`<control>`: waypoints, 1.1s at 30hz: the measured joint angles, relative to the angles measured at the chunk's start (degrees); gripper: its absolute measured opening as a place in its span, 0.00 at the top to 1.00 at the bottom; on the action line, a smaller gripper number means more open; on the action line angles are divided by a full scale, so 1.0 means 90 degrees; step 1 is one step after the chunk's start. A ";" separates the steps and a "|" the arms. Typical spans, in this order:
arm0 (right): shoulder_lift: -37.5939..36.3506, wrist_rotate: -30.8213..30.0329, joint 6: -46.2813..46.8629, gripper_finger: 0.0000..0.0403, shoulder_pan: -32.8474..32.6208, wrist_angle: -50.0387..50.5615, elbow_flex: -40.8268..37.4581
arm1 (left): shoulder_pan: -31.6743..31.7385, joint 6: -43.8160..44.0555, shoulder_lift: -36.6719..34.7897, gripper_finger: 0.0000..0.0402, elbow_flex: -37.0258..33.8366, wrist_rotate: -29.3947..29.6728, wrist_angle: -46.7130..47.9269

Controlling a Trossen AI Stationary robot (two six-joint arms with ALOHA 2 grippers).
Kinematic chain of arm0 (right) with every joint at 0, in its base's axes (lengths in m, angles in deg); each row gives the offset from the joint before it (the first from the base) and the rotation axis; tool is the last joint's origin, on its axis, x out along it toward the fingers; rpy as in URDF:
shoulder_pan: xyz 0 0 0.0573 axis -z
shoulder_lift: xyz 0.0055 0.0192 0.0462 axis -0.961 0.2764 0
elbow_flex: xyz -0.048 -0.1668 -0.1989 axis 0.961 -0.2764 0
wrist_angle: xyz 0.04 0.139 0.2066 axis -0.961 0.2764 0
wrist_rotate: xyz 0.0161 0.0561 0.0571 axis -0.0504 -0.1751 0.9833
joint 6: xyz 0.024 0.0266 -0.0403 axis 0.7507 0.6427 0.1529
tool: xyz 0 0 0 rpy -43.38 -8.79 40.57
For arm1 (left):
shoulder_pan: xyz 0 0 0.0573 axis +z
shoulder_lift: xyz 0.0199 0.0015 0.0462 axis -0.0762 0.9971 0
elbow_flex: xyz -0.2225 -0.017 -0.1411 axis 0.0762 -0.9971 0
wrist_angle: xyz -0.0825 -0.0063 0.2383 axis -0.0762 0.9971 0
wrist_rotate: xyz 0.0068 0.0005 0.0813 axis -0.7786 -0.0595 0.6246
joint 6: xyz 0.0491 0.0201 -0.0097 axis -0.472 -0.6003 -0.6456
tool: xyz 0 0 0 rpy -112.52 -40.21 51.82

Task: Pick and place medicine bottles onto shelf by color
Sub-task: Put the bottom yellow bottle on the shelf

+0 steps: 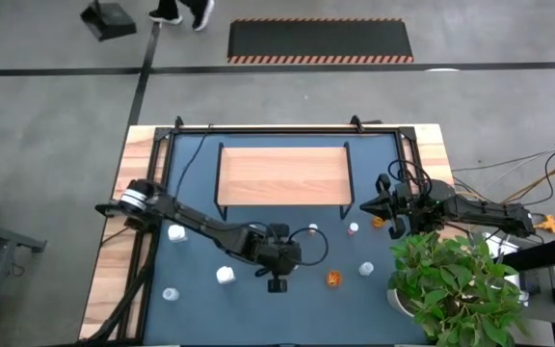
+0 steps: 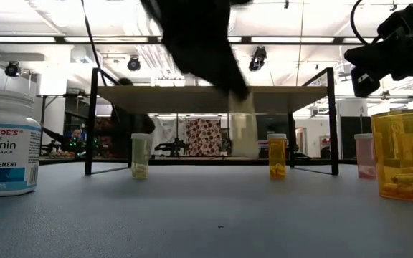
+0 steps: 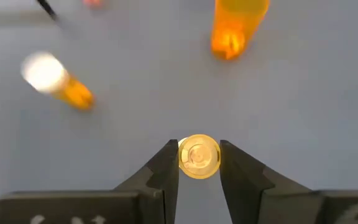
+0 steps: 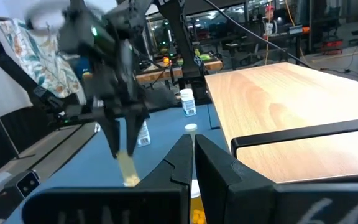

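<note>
Your way onto the shelf [image 1: 282, 173] top is open; nothing stands on the board. Scattered bottles crowd the table [image 1: 191, 308] before it. The plant [image 1: 456, 284] blocks the front right corner.

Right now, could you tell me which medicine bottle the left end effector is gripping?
The pale yellowish bottle seen end-on between the left end effector's fingers; the others sit apart.

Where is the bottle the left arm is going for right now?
In the left wrist view the pale yellowish bottle sits between the left tool fingers, at the table's front centre, in front of the shelf.
</note>
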 joint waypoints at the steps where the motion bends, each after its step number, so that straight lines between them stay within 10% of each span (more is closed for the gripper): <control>1: 0.0000 0.0002 -0.0045 0.98 0.0001 -0.0001 0.0000 | -0.0025 -0.0193 -0.0121 0.80 0.0000 0.0137 -0.0175; 22: 0.0082 0.0308 -0.0773 0.98 -0.0016 -0.2909 0.0037 | -0.0166 -0.4726 -0.1254 0.80 -0.1397 0.1179 -0.5338; 33: 0.0909 -0.0422 -0.1041 0.98 -0.0016 -0.2918 0.0883 | 0.0134 -0.5379 -0.1793 0.80 -0.2744 0.1183 -0.7766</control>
